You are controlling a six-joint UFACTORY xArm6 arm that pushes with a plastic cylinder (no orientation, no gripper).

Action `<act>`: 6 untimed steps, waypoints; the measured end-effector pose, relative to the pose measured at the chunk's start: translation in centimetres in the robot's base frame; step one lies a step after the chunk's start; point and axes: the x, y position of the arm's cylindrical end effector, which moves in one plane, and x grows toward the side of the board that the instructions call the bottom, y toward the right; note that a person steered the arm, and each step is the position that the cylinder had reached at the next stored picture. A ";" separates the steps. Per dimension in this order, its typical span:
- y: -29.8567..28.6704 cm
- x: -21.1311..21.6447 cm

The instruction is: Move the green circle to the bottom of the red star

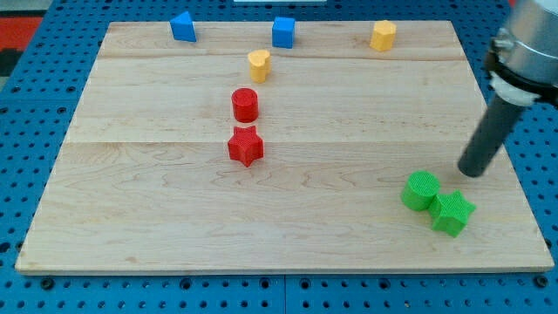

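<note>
Resting on the table [131, 192] near the view's right edge, my tip [472, 172] stood just up and right of the green circle [421, 190], apart from it; the arm ends in a bare rod, no pincer to open or close. A green star [453, 214] touched the circle's lower right. The red star [246, 146] lay well apart toward the view's left, below a red cylinder [245, 105].

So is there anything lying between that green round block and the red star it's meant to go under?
No. In the camera view, only bare board lies between the green circle and the red star.
</note>
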 end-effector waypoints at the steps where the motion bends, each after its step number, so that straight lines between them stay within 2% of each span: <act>1: -3.4 2.0; 2: -11.3 0.7; 3: -14.0 0.4; 4: -10.6 1.1; 5: -12.6 2.7; 6: -19.7 2.8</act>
